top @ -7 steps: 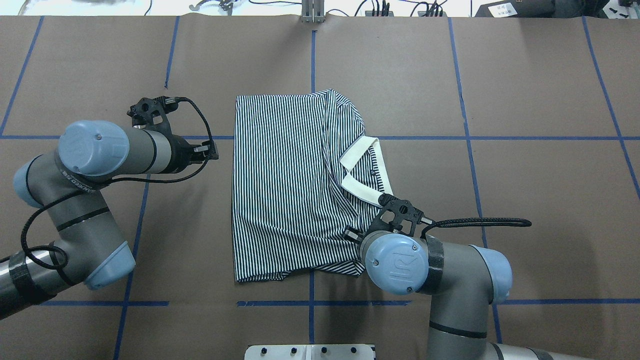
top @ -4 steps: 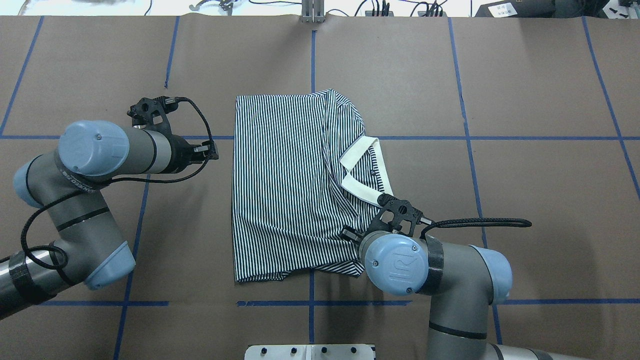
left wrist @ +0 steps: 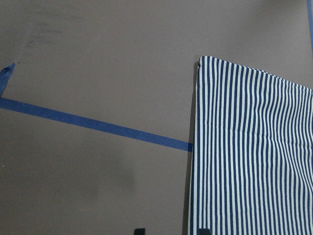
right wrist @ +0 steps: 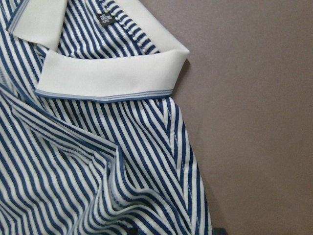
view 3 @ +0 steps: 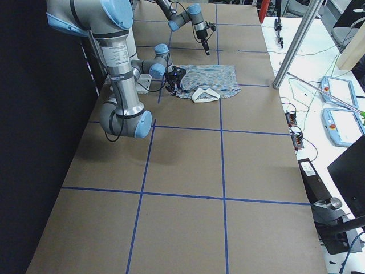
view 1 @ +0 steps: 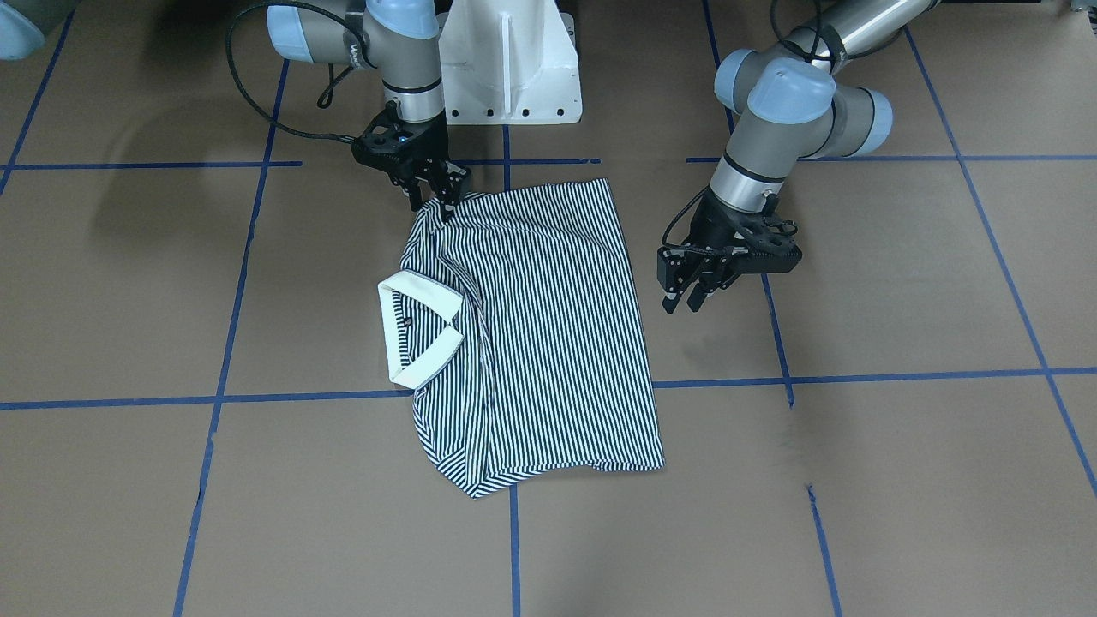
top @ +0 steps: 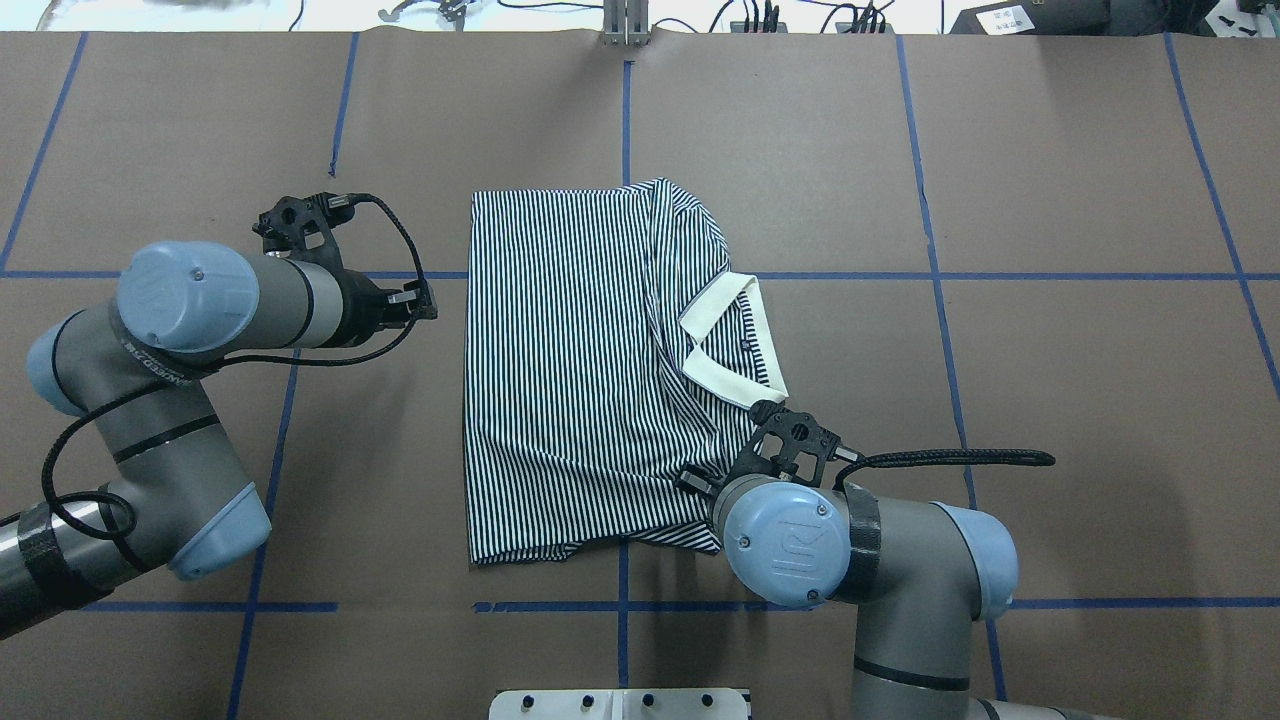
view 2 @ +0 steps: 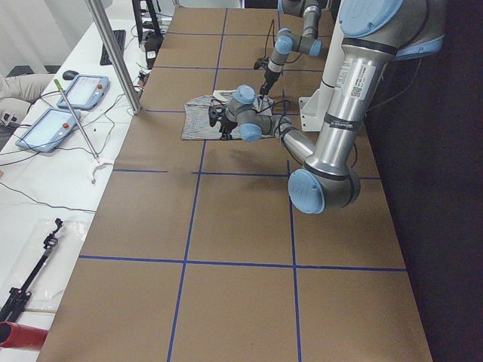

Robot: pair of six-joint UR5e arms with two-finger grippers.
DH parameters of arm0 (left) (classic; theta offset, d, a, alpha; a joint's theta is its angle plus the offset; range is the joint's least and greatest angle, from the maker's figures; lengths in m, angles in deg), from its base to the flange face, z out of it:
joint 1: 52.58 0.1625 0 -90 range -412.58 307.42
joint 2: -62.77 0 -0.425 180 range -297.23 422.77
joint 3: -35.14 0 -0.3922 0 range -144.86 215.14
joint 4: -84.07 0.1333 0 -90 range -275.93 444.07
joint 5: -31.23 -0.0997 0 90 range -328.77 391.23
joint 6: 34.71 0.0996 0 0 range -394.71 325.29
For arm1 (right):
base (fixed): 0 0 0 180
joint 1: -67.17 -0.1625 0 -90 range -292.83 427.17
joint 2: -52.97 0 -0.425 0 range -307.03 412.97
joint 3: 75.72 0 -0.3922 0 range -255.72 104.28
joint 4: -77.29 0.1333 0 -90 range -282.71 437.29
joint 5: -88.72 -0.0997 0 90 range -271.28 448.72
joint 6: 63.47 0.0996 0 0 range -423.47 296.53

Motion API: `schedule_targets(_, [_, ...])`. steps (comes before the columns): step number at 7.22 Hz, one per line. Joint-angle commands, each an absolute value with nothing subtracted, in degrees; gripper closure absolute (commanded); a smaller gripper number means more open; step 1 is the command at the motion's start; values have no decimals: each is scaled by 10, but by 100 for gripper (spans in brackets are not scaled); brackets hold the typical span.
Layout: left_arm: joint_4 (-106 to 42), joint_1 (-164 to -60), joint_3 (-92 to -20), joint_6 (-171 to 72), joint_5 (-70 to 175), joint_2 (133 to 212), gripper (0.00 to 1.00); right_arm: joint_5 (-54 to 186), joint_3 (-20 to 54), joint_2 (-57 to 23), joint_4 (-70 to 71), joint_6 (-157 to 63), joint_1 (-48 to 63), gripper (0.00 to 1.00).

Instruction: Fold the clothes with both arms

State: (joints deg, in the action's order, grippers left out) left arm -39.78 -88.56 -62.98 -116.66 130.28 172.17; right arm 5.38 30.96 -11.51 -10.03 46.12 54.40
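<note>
Brown table [top: 1050, 180] lies bare around the polo shirt [top: 570, 370]; right gripper [view 1: 439, 204] sits open at its near corner, left gripper [view 1: 684, 296] hangs released beside its left edge.

Navy-and-white striped polo shirt [top: 580, 370] lies on the brown taped table [top: 1050, 400]. Black two-finger left gripper [view 1: 686, 302] beside one shirt edge, apart. Black two-finger right gripper [view 1: 439, 206] on the opposite near corner.
</note>
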Motion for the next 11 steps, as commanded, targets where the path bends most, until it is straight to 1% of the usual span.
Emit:
schedule_targets(1, [-398,-885,-629,-1168,1303,1722,53,59,307,-117,-101,459,549,40])
schedule_targets(4, [-399,-885,-629,-1168,1302,1722,53,59,298,-117,-100,458,553,40])
schedule_targets(5, [-399,-885,-629,-1168,1302,1722,53,59,297,-117,-100,458,553,42])
schedule_targets(6, [-399,-885,-629,-1168,1302,1722,53,58,298,-116,-99,459,553,80])
schedule_targets(7, [-399,-885,-629,-1168,1302,1722,53,58,298,-116,-100,458,553,100])
schedule_targets(11, [-399,-885,-629,-1168,1302,1722,53,57,306,-113,-101,456,550,100])
